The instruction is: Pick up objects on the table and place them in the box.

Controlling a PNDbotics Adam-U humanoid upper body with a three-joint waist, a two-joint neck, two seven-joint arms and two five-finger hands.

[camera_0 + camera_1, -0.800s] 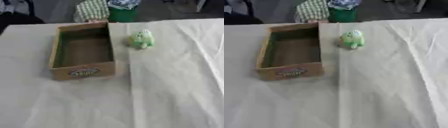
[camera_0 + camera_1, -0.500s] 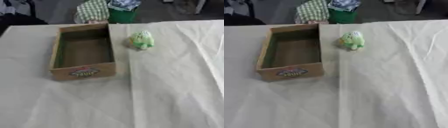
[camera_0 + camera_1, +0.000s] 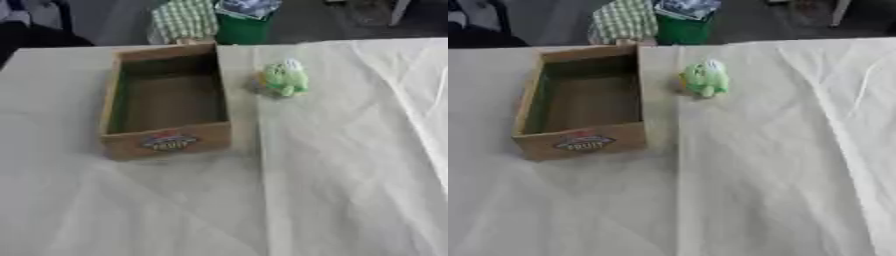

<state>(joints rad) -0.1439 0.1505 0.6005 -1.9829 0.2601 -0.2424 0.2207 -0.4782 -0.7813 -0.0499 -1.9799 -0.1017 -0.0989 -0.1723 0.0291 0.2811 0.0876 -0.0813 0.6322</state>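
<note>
Box (image 3: 166, 100): your wooden box sits open-topped on the desk (image 3: 350, 175), left of centre, label end toward you.
Toy (image 3: 283, 79): small green object — just right of the box's far end, apart from it.
Hands: neither shows in your views, so you cannot tell their state or how they stand to the toy.

No arms or hands in view

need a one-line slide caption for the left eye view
Empty wooden box with a front label sits on a cloth-covered table, a small green toy just to its right; no robot hands in view.
</note>
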